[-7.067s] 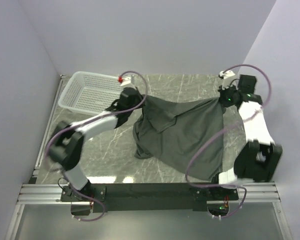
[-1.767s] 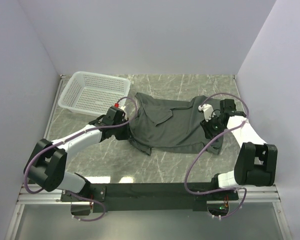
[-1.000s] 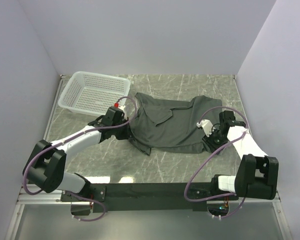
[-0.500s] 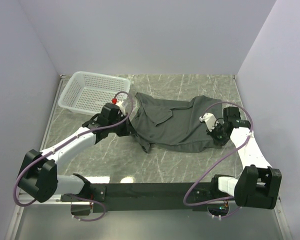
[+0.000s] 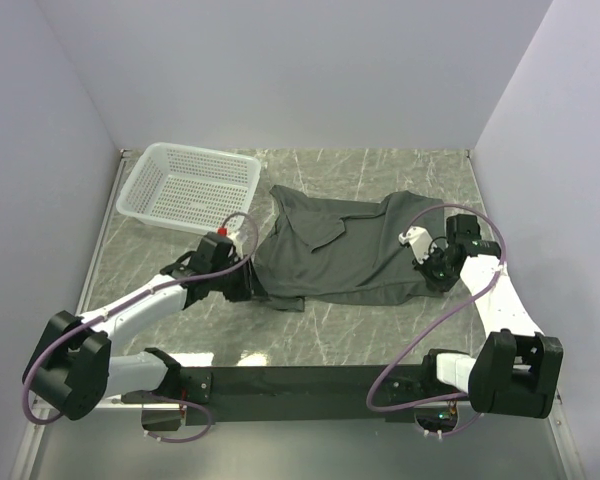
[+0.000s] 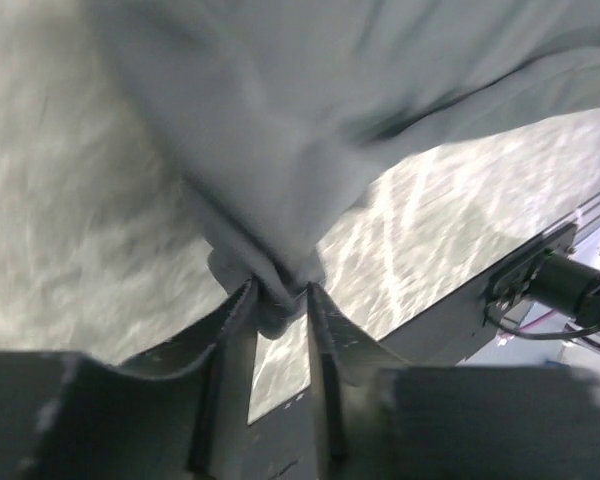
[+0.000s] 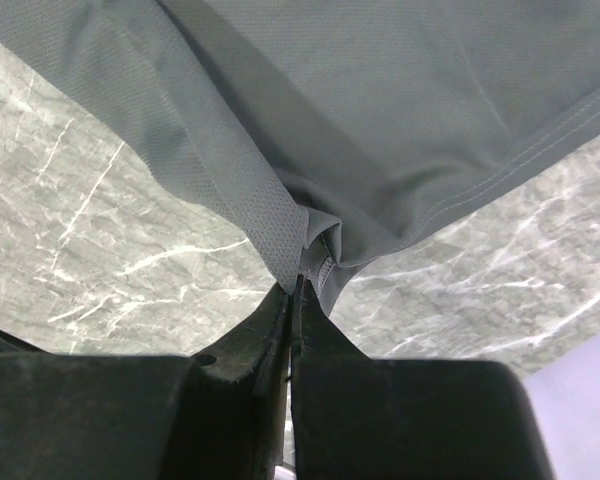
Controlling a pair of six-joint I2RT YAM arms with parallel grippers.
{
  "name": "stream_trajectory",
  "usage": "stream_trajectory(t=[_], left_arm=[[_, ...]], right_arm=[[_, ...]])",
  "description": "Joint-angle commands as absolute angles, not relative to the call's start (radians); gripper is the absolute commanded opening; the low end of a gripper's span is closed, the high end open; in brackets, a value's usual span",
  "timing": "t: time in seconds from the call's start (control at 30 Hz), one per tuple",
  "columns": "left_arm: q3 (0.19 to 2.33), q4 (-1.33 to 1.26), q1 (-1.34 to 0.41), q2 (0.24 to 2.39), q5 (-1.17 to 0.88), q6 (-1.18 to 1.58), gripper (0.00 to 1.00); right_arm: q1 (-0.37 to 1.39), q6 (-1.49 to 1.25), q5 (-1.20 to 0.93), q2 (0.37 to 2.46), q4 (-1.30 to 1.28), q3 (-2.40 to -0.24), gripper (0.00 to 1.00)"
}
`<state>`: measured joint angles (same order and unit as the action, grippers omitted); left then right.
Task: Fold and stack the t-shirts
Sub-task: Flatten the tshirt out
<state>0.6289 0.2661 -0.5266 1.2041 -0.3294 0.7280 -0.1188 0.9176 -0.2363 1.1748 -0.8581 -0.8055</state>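
Note:
The dark grey-green t-shirt (image 5: 345, 250) lies spread and rumpled across the middle of the marble table. My left gripper (image 5: 248, 285) is at its near left edge, slightly open around a bunched fold of the t-shirt (image 6: 270, 190) in the left wrist view. My right gripper (image 5: 430, 272) is at the shirt's right edge, shut on a thin pinch of its hem (image 7: 310, 250) in the right wrist view. The cloth stretches between the two grippers. The neck label is hidden.
A white mesh basket (image 5: 188, 185) stands at the back left of the table (image 5: 360, 330). The black front rail (image 5: 310, 380) runs along the near edge. Purple-grey walls close in the left, back and right sides.
My left gripper has pulled the shirt's left edge toward the near side of the table. My right gripper has moved toward the near side at the right edge. The shirt lies flatter and lower.

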Motion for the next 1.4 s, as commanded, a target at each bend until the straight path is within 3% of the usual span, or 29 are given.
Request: stream_trajectory(t=[0.0, 0.17, 0.5, 0.8, 1.0, 1.23, 1.37], left_arm=[[0.58, 0.224, -0.52, 1.181, -0.367, 0.781, 0.32], [0.566, 0.248, -0.511, 1.2, -0.302, 0.805, 0.49], [0.54, 0.339, -0.508, 1.189, -0.256, 0.808, 0.51], [0.515, 0.25, -0.506, 1.23, -0.279, 0.844, 0.47], [0.543, 0.198, -0.506, 1.29, -0.31, 0.845, 0.35], [0.551, 0.224, -0.506, 1.253, -0.319, 0.834, 0.0], [0.598, 0.274, -0.508, 1.192, -0.293, 0.822, 0.0]], right_arm=[[-0.126, 0.916, -0.259, 1.173, -0.842, -0.792, 0.0], [-0.126, 0.913, -0.27, 1.18, -0.825, -0.776, 0.0], [-0.124, 0.916, -0.275, 1.184, -0.796, -0.75, 0.01], [-0.127, 0.913, -0.29, 1.198, -0.781, -0.739, 0.01], [-0.127, 0.917, -0.285, 1.186, -0.79, -0.736, 0.01], [-0.127, 0.917, -0.296, 1.172, -0.804, -0.742, 0.0], [-0.138, 0.925, -0.322, 1.134, -0.837, -0.768, 0.0]])
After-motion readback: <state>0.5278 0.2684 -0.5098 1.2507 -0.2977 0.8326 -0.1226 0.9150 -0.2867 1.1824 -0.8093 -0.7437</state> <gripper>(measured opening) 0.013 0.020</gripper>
